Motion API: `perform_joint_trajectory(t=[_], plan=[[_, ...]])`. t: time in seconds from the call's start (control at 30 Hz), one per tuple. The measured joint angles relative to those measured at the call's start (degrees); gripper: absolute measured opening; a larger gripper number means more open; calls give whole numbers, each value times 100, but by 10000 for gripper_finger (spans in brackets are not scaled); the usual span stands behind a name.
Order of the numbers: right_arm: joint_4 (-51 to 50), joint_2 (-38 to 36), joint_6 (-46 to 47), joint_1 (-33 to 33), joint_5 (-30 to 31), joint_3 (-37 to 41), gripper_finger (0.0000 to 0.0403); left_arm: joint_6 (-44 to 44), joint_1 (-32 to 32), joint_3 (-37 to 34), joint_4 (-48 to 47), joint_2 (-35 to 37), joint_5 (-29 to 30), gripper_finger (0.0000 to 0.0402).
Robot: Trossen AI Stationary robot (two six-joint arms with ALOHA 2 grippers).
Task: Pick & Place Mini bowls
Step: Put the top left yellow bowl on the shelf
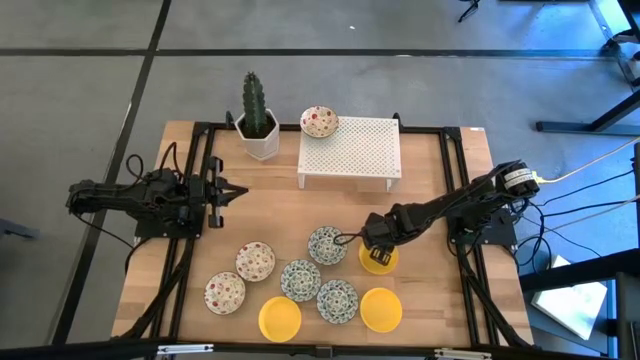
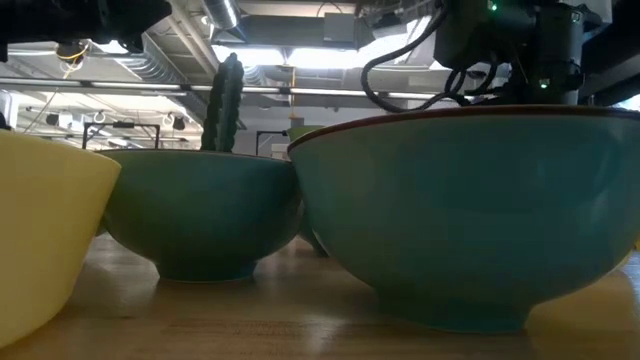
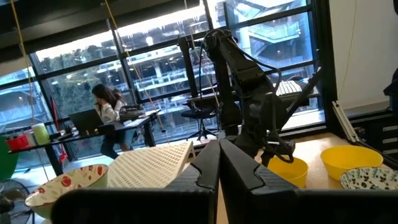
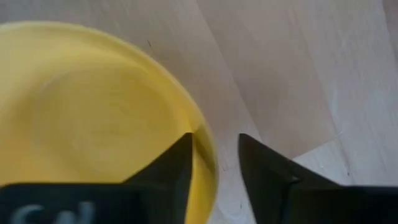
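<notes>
A yellow mini bowl (image 1: pixel 377 258) (image 4: pixel 93 118) sits on the table at centre right. My right gripper (image 1: pixel 374 250) (image 4: pixel 216 155) points down over its rim, open, one finger inside the bowl and one outside. Two more yellow bowls (image 1: pixel 279 318) (image 1: pixel 381 309), three blue-green patterned bowls (image 1: pixel 327 244) (image 1: pixel 300 280) (image 1: pixel 337 300) and two red-speckled bowls (image 1: pixel 255 261) (image 1: pixel 225 293) rest on the table near its front edge. Another red-speckled bowl (image 1: pixel 318 121) sits on the white rack (image 1: pixel 350 150). My left gripper (image 1: pixel 240 192) (image 3: pixel 219 168) waits shut at the left.
A cactus in a white pot (image 1: pixel 258 125) stands at the back, left of the rack. In the low view the bowls' outer walls (image 2: pixel 470 210) (image 2: pixel 200 210) fill the foreground. Bare wood lies between the rack and the bowls.
</notes>
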State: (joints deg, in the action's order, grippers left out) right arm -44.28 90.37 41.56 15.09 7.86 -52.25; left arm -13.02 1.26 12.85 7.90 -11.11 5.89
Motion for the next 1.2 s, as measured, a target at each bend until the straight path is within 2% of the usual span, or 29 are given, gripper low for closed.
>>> perform_joint_trajectory(t=[0.17,0.23,0.4,0.53,0.83,0.97,1.07,1.13,1.2], plan=[[-77,-17,4,-2,-26,-4,28,11,0,1,0,-2,0,4],[-69,-37,-9,-9,-50,-18,11,42,0,0,0,0,0,4],[-135,-180,-163,-124,-342,-150,13,115,0,-1,-10,-2,0,4],[-462,-430,-464,-186,-330,-617,6,182,-2,-1,-2,-2,0,4],[-2510,-540,-1298,-598,-60,-2870,5,199,-1,-1,-4,0,0,4],[-3368,-540,-1869,-1154,545,-4015,4,199,0,0,-17,-2,0,4],[-3940,-544,-2298,-1918,988,-4868,3,199,0,-1,-17,0,0,4],[-4050,-551,-2524,-2583,1009,-5324,2,199,-2,-1,-12,-2,0,4],[-4039,-543,-2777,-3309,712,-5667,2,193,0,-1,13,0,0,4]])
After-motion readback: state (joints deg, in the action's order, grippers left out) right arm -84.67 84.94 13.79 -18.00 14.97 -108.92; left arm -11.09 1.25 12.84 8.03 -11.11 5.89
